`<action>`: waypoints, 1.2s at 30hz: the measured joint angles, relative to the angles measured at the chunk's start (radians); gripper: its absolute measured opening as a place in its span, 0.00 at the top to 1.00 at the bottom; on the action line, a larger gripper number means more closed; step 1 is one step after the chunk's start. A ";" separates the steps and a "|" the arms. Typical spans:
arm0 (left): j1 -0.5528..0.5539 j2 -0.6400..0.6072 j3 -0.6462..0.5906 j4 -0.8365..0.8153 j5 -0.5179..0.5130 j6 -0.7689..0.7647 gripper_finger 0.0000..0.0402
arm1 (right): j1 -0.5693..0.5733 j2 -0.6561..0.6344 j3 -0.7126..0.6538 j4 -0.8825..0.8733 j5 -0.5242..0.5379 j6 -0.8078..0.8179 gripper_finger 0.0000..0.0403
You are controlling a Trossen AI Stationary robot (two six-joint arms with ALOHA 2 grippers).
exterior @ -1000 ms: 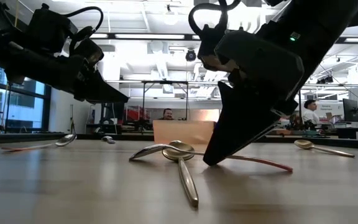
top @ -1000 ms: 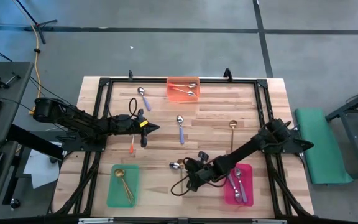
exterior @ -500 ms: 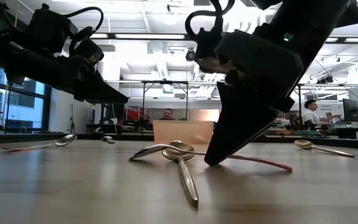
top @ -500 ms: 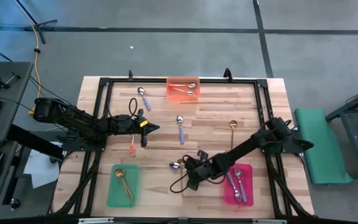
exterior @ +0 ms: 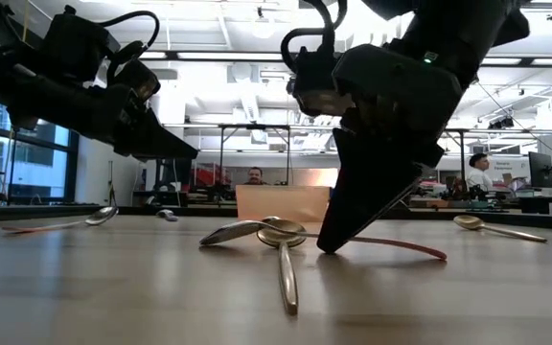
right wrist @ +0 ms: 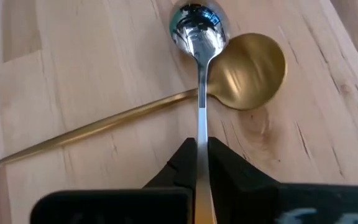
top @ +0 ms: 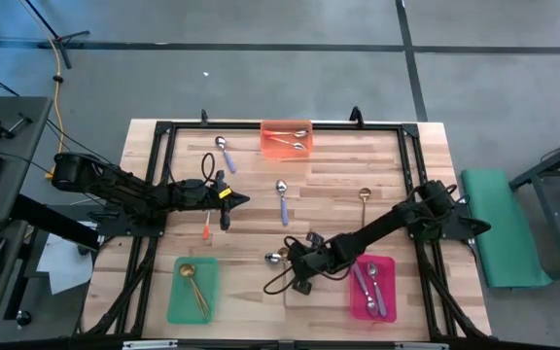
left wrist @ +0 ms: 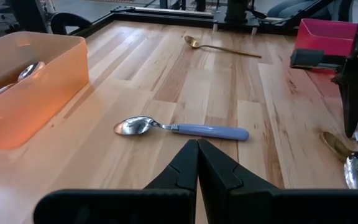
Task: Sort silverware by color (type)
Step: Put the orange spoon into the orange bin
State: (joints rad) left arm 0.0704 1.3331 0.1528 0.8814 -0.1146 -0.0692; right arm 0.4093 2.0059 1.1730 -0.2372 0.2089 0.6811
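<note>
On the wooden table (top: 319, 185), the right gripper (right wrist: 199, 163) pinched the handle of a silver-bowled spoon (right wrist: 197, 28) lying across a gold spoon (right wrist: 244, 65) near the pink tray (top: 385, 289), while the left gripper (left wrist: 197, 163) hovered pressed together.

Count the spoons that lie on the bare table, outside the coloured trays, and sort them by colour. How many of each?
Purple-handled spoons: 2
Orange-handled spoons: 2, one of them gripped by the right pincer
Gold spoons: 2
Total: 6
</note>
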 joint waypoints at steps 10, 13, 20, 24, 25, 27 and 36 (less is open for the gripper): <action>0.000 0.000 0.000 -0.001 -0.003 -0.035 1.00 | -0.100 -0.107 0.089 -0.062 -0.119 -0.227 0.99; 0.000 0.000 0.000 0.000 -0.003 -0.037 1.00 | -0.167 -0.142 0.109 -0.147 -0.122 -0.323 0.99; 0.001 0.000 0.000 0.007 -0.006 -0.034 1.00 | -0.419 -0.231 0.170 -0.294 -0.109 -0.585 0.99; 0.001 0.000 0.000 0.006 -0.006 -0.034 1.00 | -0.602 -0.233 0.201 -0.290 -0.111 -0.765 0.99; 0.001 0.000 0.000 0.006 -0.006 -0.034 1.00 | -0.646 -0.226 0.205 -0.286 -0.117 -0.820 0.99; 0.001 0.000 0.000 0.006 -0.006 -0.033 1.00 | -0.729 -0.209 0.206 -0.273 -0.137 -0.943 0.99; 0.001 0.000 0.000 0.005 -0.031 -0.033 1.00 | -0.985 -0.098 0.219 -0.088 -0.309 -1.174 0.99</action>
State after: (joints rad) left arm 0.0719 1.3331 0.1528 0.8867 -0.1459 -0.1020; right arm -0.5755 1.9083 1.3919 -0.3253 -0.1000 -0.4933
